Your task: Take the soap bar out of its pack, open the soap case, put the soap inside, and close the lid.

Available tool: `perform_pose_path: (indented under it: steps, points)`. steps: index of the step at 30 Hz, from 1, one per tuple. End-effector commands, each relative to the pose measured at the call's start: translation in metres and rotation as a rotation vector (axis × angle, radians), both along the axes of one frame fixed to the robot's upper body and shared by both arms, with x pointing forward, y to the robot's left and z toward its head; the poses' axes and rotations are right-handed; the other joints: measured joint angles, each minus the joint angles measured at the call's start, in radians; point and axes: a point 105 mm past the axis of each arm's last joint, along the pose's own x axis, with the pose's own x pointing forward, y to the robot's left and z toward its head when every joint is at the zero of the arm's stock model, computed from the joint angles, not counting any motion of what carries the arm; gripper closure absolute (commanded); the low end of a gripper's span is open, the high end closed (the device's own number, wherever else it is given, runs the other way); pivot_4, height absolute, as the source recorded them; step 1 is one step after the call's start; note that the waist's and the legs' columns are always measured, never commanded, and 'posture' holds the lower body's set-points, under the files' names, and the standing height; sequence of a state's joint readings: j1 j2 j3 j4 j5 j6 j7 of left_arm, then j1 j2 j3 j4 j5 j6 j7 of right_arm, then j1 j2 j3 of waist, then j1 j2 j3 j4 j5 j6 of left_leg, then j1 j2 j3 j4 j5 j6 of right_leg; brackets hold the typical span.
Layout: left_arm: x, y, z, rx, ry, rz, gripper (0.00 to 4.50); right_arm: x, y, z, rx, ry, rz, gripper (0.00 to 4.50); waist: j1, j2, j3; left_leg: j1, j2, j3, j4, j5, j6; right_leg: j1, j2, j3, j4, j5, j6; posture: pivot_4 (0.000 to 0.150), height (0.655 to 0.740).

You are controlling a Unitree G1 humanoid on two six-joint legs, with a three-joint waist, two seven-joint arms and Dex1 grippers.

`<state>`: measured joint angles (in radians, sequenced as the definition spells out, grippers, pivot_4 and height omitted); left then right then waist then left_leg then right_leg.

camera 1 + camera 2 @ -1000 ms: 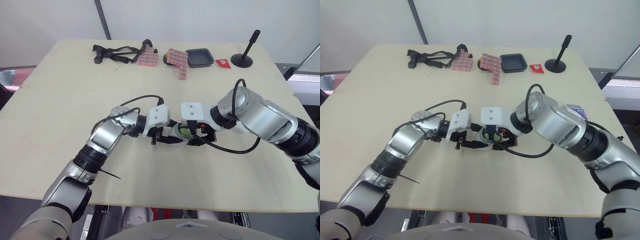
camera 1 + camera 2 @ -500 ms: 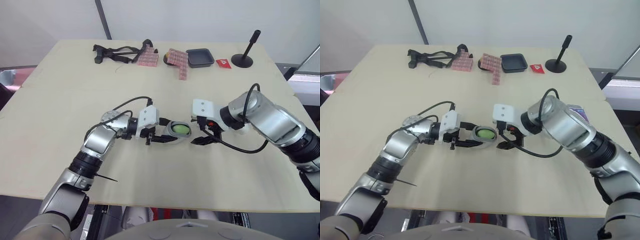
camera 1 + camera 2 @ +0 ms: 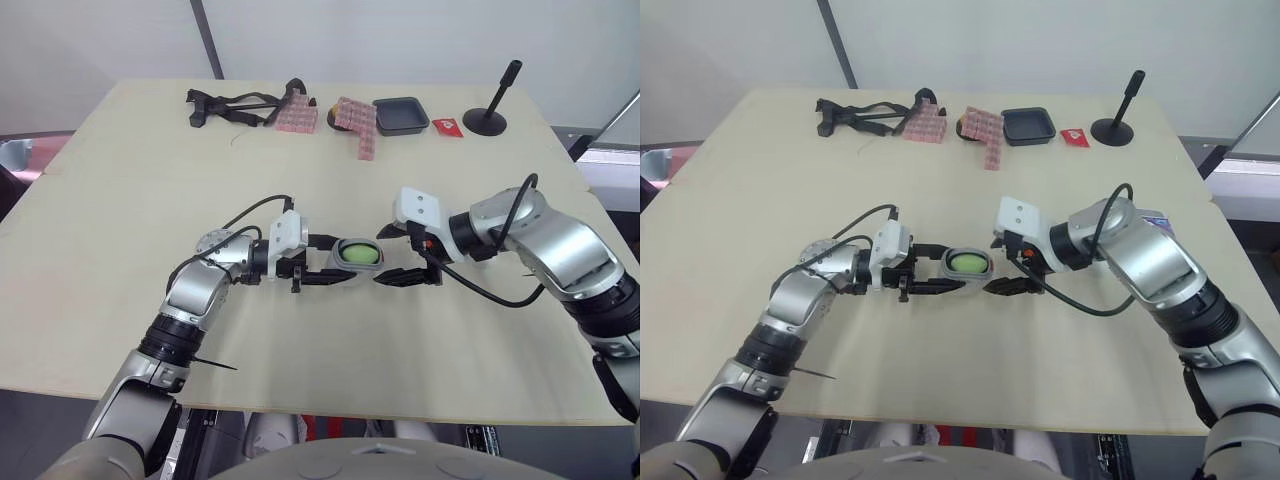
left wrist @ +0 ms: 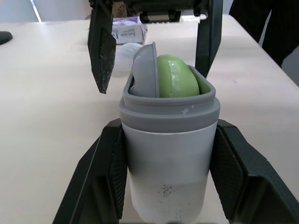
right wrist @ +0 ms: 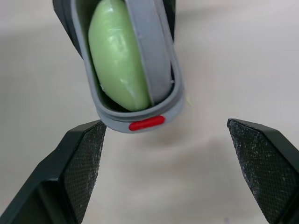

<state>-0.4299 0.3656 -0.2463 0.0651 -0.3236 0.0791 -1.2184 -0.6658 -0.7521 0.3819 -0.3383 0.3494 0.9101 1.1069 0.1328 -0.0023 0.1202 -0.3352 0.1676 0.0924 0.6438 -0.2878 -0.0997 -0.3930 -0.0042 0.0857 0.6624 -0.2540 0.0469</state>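
My left gripper (image 3: 343, 261) is shut on a grey soap case (image 3: 356, 256), its two fingers (image 4: 96, 179) pressed against the case's sides. A green soap bar (image 4: 175, 77) sits in the case's open mouth, with a grey lid panel (image 4: 145, 70) leaning beside it. A red latch (image 5: 146, 123) marks the case's rim. My right gripper (image 3: 390, 255) is open just right of the case, its fingers (image 5: 81, 163) spread wide and touching nothing. A purple and white soap pack (image 4: 127, 31) lies on the table behind the right gripper.
Along the table's far edge lie a black strap (image 3: 230, 103), pink patterned packs (image 3: 355, 122), a black tray (image 3: 400, 113), a red packet (image 3: 446, 127) and a black stand (image 3: 487, 118). The wooden table (image 3: 120, 210) is bare around the left arm.
The right gripper has drawn back to the right, off the soap case, and stands open. The left gripper keeps the case and has shifted slightly left.
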Motion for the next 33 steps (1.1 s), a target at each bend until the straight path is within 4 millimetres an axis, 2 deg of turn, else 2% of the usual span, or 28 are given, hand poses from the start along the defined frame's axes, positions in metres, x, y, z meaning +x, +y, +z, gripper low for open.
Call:
perform_pose_path:
  steps: [1, 4, 7, 10, 17, 26, 28, 33]
  points:
    - [0.001, 0.003, 0.012, -0.051, -0.024, 0.008, 2.29, 0.001, -0.001, 0.012, 0.041, -0.033, 0.011, 0.05, -0.001, 0.000, 0.000, 0.000, 0.000, 0.000, 0.000, 0.000, 0.000, 0.000, 0.000, 0.000, 0.000, 0.000, 0.000, 0.150, 0.7400]
    - [0.001, 0.003, 0.012, -0.051, -0.024, 0.008, 2.29, 0.001, -0.001, 0.012, 0.042, -0.034, 0.011, 0.05, -0.002, 0.000, 0.000, 0.000, 0.000, 0.000, 0.000, 0.000, 0.000, 0.000, 0.000, 0.000, 0.000, 0.000, 0.000, 0.150, 0.7400]
    - [-0.010, 0.003, -0.008, -0.131, 0.030, 0.034, 2.29, -0.021, -0.014, -0.009, 0.351, 0.013, 0.052, 0.05, 0.008, -0.006, -0.008, 0.000, 0.001, 0.000, -0.001, 0.000, 0.000, 0.001, -0.001, -0.001, -0.002, 0.000, 0.000, 0.150, 0.7400]
    - [-0.012, 0.002, -0.010, -0.148, 0.028, 0.038, 2.29, -0.027, -0.018, -0.011, 0.434, 0.009, 0.065, 0.05, 0.003, -0.004, -0.005, -0.005, 0.001, 0.001, -0.001, -0.002, 0.003, 0.002, -0.002, -0.003, -0.009, 0.000, 0.000, 0.150, 0.7400]
    - [-0.012, 0.003, -0.009, -0.162, 0.024, 0.038, 2.29, -0.031, -0.023, -0.020, 0.438, 0.013, 0.073, 0.05, -0.022, -0.004, -0.005, -0.002, 0.001, 0.000, 0.000, 0.004, 0.002, 0.001, -0.008, -0.004, -0.004, 0.000, 0.000, 0.150, 0.7400]
    - [-0.020, 0.008, -0.025, -0.118, -0.067, -0.007, 2.29, -0.026, -0.034, -0.028, 0.442, -0.007, 0.004, 0.05, -0.024, -0.004, -0.005, -0.004, 0.001, 0.000, -0.001, 0.004, 0.003, 0.002, -0.003, -0.004, -0.004, 0.000, 0.000, 0.150, 0.7400]
    - [-0.020, 0.010, -0.029, -0.118, -0.064, -0.010, 2.29, -0.025, -0.038, -0.025, 0.446, -0.003, -0.027, 0.05, -0.024, -0.004, -0.005, -0.004, 0.001, 0.000, -0.001, 0.004, 0.003, 0.002, -0.004, -0.004, -0.005, 0.000, 0.000, 0.150, 0.7400]
    - [-0.016, 0.014, -0.030, -0.125, -0.036, -0.002, 2.29, -0.023, -0.066, -0.005, 0.367, 0.006, -0.124, 0.05, -0.021, -0.004, -0.005, -0.003, 0.000, 0.000, -0.001, 0.004, 0.003, 0.003, -0.004, -0.004, -0.005, 0.000, 0.000, 0.150, 0.7400]
